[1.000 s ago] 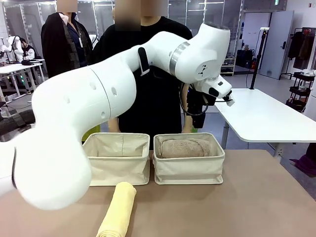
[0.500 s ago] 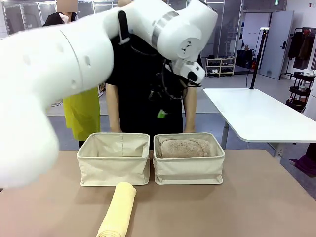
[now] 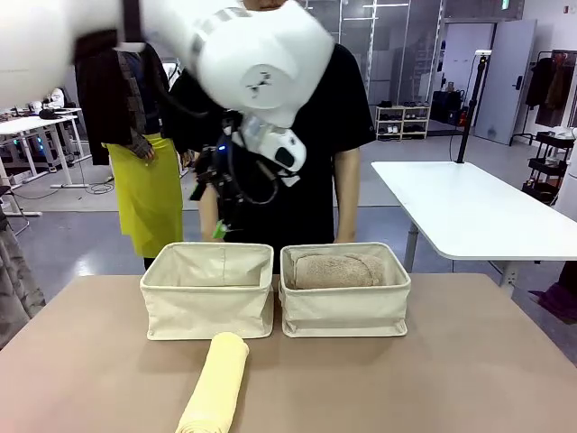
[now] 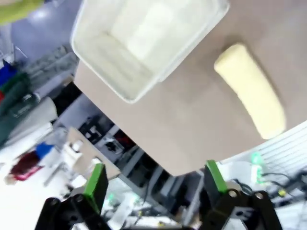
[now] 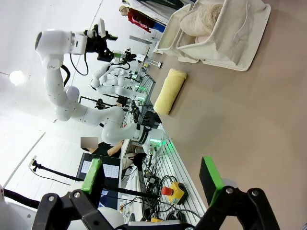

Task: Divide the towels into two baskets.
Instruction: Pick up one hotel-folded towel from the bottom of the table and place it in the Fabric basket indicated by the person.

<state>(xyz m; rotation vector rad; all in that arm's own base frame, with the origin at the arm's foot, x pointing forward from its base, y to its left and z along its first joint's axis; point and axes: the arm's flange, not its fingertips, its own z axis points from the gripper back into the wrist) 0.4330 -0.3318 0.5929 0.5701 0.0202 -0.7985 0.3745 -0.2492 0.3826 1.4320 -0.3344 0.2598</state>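
— Since a second ago the left arm [image 3: 261, 63] has swung away from above the right basket [image 3: 344, 311] toward the robot's left. Its wrist now hangs high over the far side of the left basket [image 3: 209, 302].

— Did the towels move with it?

— No. I count two. The tan towel [image 3: 329, 269] lies in the right basket, as before. The yellow towel [image 3: 216, 383] lies on the table [image 3: 469, 361] just in front of the left basket, in the same spot, with its far end near the front wall.

— And the baskets?

— Two, side by side and close together at the far edge of the table. Neither has shifted.

— What has the left gripper [image 4: 155, 181] got?

— Nothing. Its jaws are spread wide with no object between the green pads. Its own camera, blurred, looks down on the left basket with the yellow towel lying beside it.

— The right gripper [image 5: 151, 176]?

— Spread wide too and holding nothing. It sits well apart from the baskets, looking along the table at them.

— Anyone else there?

— A person [image 3: 338, 135] in a black shirt stands at the far side, right behind the baskets.
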